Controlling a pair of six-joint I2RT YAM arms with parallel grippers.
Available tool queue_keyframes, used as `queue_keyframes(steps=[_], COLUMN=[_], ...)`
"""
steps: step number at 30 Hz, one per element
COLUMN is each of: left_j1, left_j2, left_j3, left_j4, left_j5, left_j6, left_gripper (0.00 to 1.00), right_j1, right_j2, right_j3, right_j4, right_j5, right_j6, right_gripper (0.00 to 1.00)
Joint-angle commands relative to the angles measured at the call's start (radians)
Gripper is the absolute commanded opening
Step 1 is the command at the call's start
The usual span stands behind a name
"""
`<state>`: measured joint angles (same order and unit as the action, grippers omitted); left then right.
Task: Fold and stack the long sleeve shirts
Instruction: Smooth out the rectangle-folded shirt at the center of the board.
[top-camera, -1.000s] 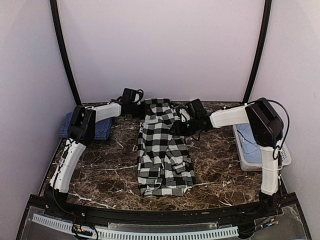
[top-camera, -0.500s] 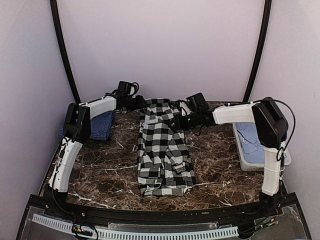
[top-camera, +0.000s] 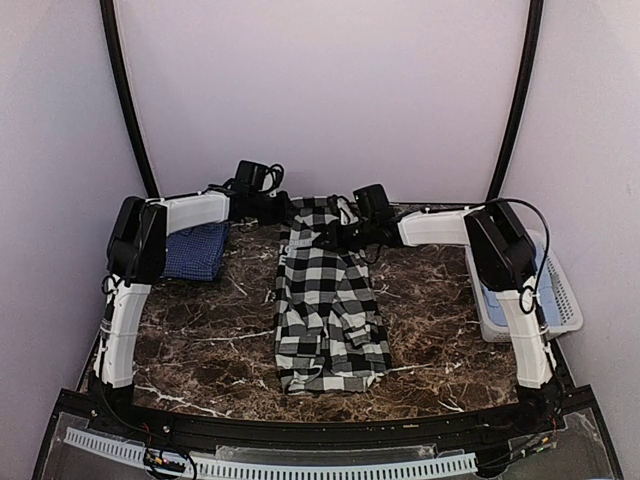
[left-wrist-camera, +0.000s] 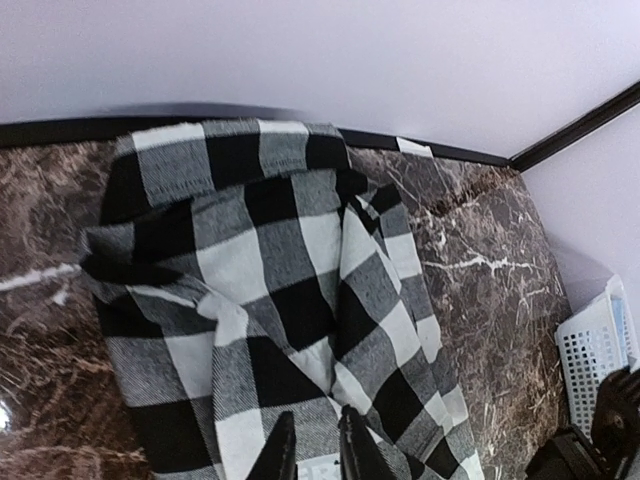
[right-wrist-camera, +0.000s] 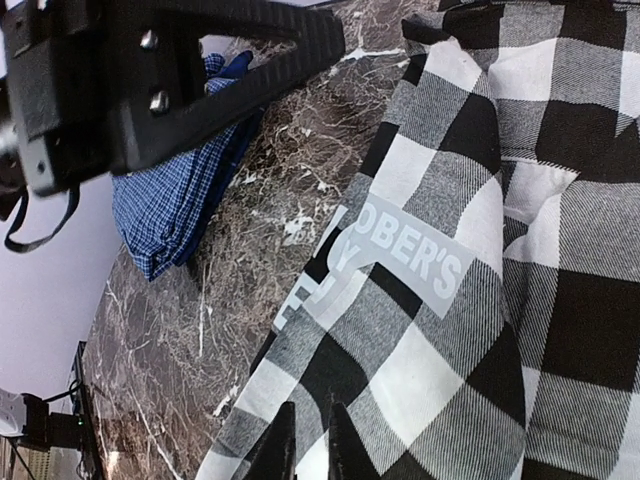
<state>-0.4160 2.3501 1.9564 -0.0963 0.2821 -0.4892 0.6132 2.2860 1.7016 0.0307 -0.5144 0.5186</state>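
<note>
Tabletop (top-camera: 200, 340) of brown marble is covered down its middle by the checked shirt (top-camera: 325, 300), which is laid as a long narrow band with the collar end at the far edge. At the right edge a white basket (top-camera: 560, 300) is seen. At the far left the dark blue shirt (top-camera: 195, 250) lies already folded, well apart from the band. At the collar end the left gripper (left-wrist-camera: 315, 415) and the right gripper (right-wrist-camera: 310, 408) are held above the checked cloth, each with narrow jaws and no fabric between the fingers, so no pinch is judged. The lengthwise fold is judged to be not yet gripped. For the next move a grip and then an even lift by both arms are needed, so that the collar end is carried toward the hem without twisting.
</note>
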Motion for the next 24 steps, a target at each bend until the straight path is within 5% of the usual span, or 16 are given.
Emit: queue_keyframes(steps=[1,7,14,24], left_j1=[-0.009,-0.007,0.026,0.039], left_j2=[0.001,0.148,0.408,0.383], left_j3=[-0.031,0.105,0.445,0.466], left_j4=[0.065,0.054,-0.016,0.013], left_j5=[0.050,0.014,0.001,0.059], left_j6=[-0.041,-0.030,-0.098,-0.111], left_gripper=[0.14,0.14,0.15,0.27], right_j1=[-0.003,-0.037,-0.049,-0.052], right_j2=[0.087,0.153,0.154,0.159], right_j3=[0.104,0.136,0.088,0.074], right_j4=[0.028,0.036,0.022,-0.016], right_j5=[-0.016,0.031,0.062,0.062], right_j6=[0.031,0.080,0.102,0.078], right_gripper=[0.09,0.08,0.09,0.09])
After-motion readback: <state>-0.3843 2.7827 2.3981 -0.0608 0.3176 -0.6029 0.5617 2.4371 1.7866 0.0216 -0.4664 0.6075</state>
